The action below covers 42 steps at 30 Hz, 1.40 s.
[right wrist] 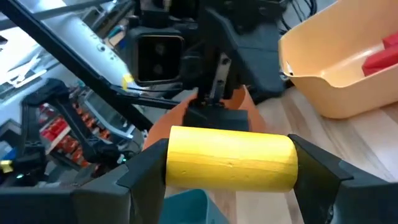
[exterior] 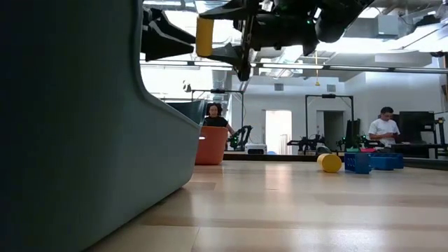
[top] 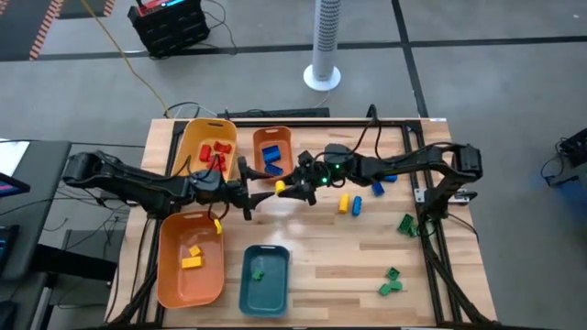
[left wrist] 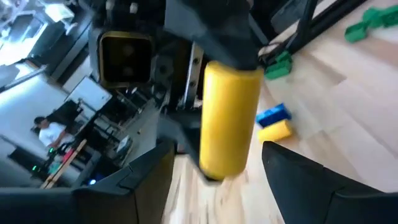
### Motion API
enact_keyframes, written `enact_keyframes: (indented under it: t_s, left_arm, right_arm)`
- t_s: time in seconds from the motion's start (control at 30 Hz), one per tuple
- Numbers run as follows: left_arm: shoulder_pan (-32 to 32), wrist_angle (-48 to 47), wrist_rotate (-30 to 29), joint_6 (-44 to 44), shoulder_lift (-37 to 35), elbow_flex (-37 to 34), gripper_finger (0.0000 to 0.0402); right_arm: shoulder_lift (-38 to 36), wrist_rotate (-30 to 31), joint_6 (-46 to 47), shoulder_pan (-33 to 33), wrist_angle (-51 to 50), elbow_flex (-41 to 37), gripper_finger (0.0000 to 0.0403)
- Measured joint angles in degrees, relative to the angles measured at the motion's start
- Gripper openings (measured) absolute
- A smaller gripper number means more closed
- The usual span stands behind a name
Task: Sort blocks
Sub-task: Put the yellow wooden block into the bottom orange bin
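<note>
Yellow block (right wrist: 231,157) clamped in right claw (right wrist: 231,163) — left claw (left wrist: 217,163) open beside it, mid-table.

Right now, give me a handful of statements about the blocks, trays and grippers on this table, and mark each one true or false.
1. The right gripper holds a yellow cylinder block end to end between its fingers. True.
2. The left gripper is clamped shut on that cylinder. False: its fingers stand open on either side of it.
3. The teal tray holds a green block. True.
4. The red blocks lie in the teal tray. False: they lie in the yellow tray at the far side.
5. No green blocks remain loose on the table. False: several green blocks lie near the right edge.
</note>
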Motion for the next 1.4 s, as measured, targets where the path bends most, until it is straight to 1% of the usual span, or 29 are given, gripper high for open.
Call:
enact_keyframes:
  t_s: [0.2,0.43,0.53,0.6,0.67,0.7,0.83,0.93,1.03,1.13,1.2,1.3,1.4]
  left_arm:
    - [-1.16,4.82,0.74,-0.22,2.88,0.45,0.024]
    - [-1.82,4.97,0.49,0.81,8.29,5.57,0.0238]
    - [-1.96,5.02,0.07,0.14,10.47,7.52,0.0211]
    - [-2.38,5.02,-1.46,-0.22,11.48,8.18,0.0174]
    - [-2.68,5.33,-2.97,-0.23,12.11,8.39,0.0121]
    - [-2.85,5.44,-3.23,-0.19,12.26,8.44,0.0108]
    - [-3.89,5.67,-3.77,-1.27,12.23,8.44,0.0109]
    - [-5.47,4.13,-4.72,-2.24,10.96,8.44,0.0109]
    - [-7.11,-2.31,-5.72,-4.26,7.56,8.44,0.0109]
    - [-8.26,-12.11,-6.22,-8.35,2.35,8.44,0.0109]
    - [-9.31,-20.24,-5.56,-12.62,-1.96,8.44,0.0109]
    - [-11.66,-35.36,-2.48,-22.95,-8.55,8.55,0.0109]
    - [-13.36,-53.71,1.83,-36.67,-13.6,11.11,0.0109]
  right_arm:
    - [0.04,3.16,0.42,1.21,1.41,0.0,0.0281]
    - [0.05,7.59,0.78,2.87,1.72,0.0,0.0281]
    - [0.04,8.35,1.37,3.34,1.5,0.0,0.0282]
    - [0.04,8.37,1.51,3.69,1.55,0.0,0.0286]
    - [0.06,8.41,1.53,4.08,1.58,0.0,0.0297]
    - [0.05,8.52,1.82,4.17,1.5,0.0,0.0304]
    - [0.05,8.34,1.66,4.33,1.55,0.0,0.0336]
    - [-0.78,6.2,1.18,4.06,0.24,0.0,0.0355]
    - [-4.06,4.01,-1.7,3.09,-6.14,0.0,0.0365]
    - [-8.04,4.18,-6.63,2.31,-15.5,0.04,0.0366]
    - [-9.88,5.82,-9.14,2.25,-21.87,0.06,0.0367]
    - [-10.86,10.67,-11.38,3.5,-29.4,0.04,0.0367]
    - [-10.28,16.27,-12.12,5.27,-35.07,0.04,0.0367]
